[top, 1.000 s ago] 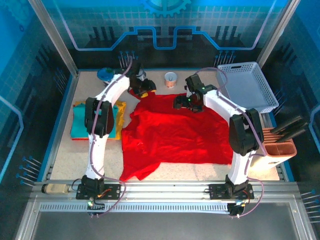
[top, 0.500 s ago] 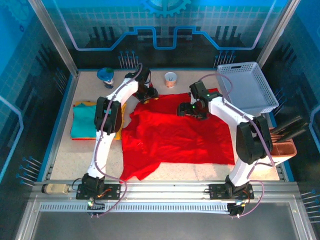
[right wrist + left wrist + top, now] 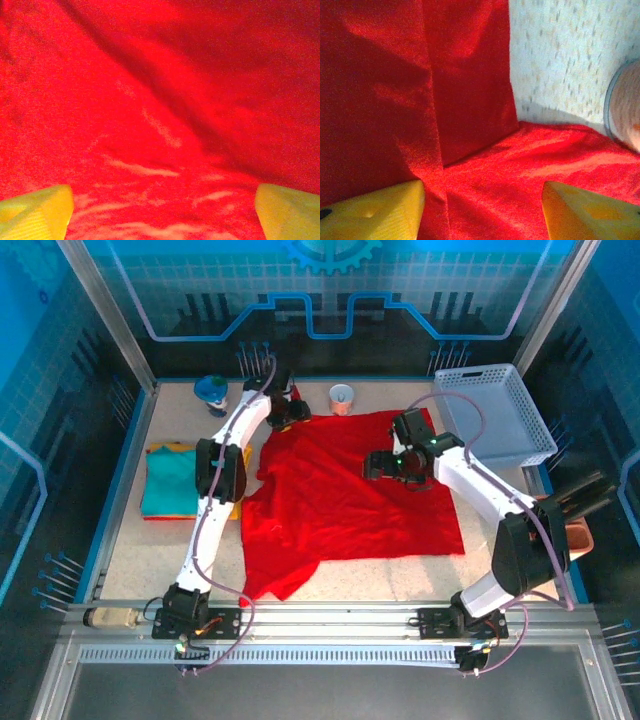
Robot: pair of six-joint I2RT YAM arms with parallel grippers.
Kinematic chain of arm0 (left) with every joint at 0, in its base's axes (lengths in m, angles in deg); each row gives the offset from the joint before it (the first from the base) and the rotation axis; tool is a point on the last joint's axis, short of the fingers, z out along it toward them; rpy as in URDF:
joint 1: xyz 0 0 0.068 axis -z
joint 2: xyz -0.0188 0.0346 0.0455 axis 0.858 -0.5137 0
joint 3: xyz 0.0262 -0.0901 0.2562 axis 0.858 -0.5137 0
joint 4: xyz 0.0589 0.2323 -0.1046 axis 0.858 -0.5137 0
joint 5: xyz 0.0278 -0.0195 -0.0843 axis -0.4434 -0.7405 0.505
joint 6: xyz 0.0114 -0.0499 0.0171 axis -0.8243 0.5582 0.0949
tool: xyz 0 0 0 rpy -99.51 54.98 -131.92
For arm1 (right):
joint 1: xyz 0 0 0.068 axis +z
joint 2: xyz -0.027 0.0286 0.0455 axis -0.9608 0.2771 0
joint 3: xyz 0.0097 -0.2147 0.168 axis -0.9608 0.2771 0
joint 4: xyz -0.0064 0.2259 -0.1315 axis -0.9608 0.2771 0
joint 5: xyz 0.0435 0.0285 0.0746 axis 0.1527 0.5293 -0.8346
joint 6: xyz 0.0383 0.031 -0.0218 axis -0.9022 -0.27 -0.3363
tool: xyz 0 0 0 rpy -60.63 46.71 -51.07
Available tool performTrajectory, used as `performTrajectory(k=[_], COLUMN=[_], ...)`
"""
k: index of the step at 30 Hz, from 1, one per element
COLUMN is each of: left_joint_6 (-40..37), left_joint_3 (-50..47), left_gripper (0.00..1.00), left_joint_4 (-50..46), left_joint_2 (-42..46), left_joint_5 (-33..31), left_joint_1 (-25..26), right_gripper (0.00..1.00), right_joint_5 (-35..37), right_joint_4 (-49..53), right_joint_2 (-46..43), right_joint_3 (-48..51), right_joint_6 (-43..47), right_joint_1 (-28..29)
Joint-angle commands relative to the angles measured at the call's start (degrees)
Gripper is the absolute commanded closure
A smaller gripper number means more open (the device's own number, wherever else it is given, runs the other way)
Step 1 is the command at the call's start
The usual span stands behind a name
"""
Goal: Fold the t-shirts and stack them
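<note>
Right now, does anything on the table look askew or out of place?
Yes. The red shirt is not flat: its near-left corner is bunched and juts out unevenly, and wrinkles run across the cloth. The folded teal shirt at the left looks tidy.

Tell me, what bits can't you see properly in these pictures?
Top view: the left arm covers part of the folded pile, so how many shirts it holds is unclear.
Left wrist view: the cup is cut off by the right edge; what is inside is hidden.
Right wrist view: the red shirt is so close that its edges are cut off.
Top view: the right arm hides part of the brown holder.
</note>
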Motion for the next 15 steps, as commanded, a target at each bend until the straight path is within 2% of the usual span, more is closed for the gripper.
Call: performTrajectory(k=[1,7,11,15], left_joint_6=[-2.0,-5.4,-7.4,-8.6], left_joint_3=[3.3,-5.8,-12.2,-25.4], left_gripper=[0.33,0.26,0.20,0.17], left_joint_4=[3.5,3.9,-0.8,-0.9], left_joint_2=[0.7,12.6,20.5,31.3], left_joint_5=[0.1,3.6,4.0,2.6], left_joint_1=[-0.4,0.5,2.2,4.8], right_gripper=[0.03,0.00,0.00,0.00], right_joint_5=[2.0,5.0,6.3,4.1], right_joint_4=[0.6,0.2,2.6,4.1], right_joint_2=[-3.0,-8.1,-9.9,-12.9], right_joint_3=[2.8,6.5,6.9,9.5], right_joint_6=[-1.3,-2.2,-2.1,-2.5], right_joint_1=[-0.3,-0.4,-1.8,-4.9])
